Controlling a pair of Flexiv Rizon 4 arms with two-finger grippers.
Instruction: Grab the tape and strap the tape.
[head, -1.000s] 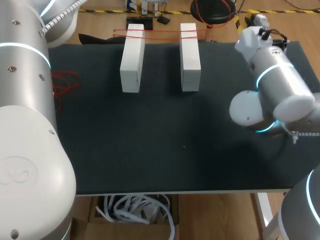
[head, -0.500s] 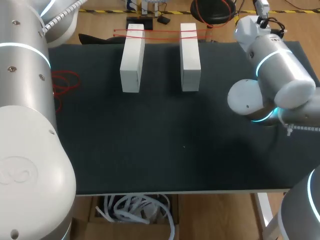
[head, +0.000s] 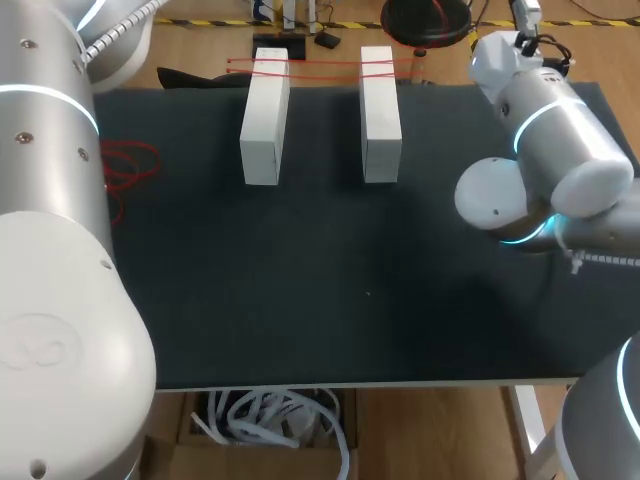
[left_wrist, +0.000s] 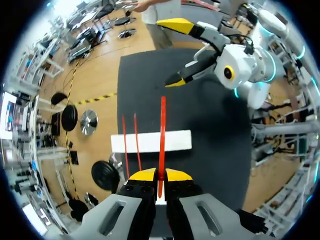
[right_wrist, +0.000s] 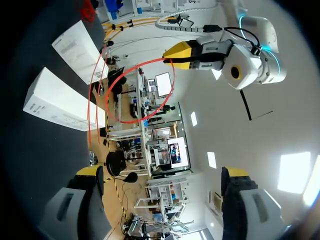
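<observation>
In the left wrist view my left gripper (left_wrist: 160, 176) is shut on a red strap (left_wrist: 162, 125) that runs straight ahead over a white block (left_wrist: 172, 141). Two more red straps (left_wrist: 130, 142) cross that block beside it. Further ahead my right gripper (left_wrist: 174, 52) hangs above the dark table with its fingers wide apart and nothing between them. The right wrist view shows the right gripper (right_wrist: 162, 172) open, and beyond it the left gripper (right_wrist: 182, 55) pinching the strap (right_wrist: 131, 121), which curls in a loop. Both white blocks (head: 265, 115) (head: 380, 112) lie side by side at the table's far side.
Red straps (head: 320, 64) span the far ends of the two blocks. A loose bundle of red straps (head: 128, 165) lies at the table's left edge. The dark mat (head: 300, 280) in front of the blocks is bare. My right arm (head: 550, 130) stands over the right side.
My right arm's wrist has swung toward the table's far edge and its fingers have spread wide. The blocks have not moved, and the left arm has shifted slightly.
</observation>
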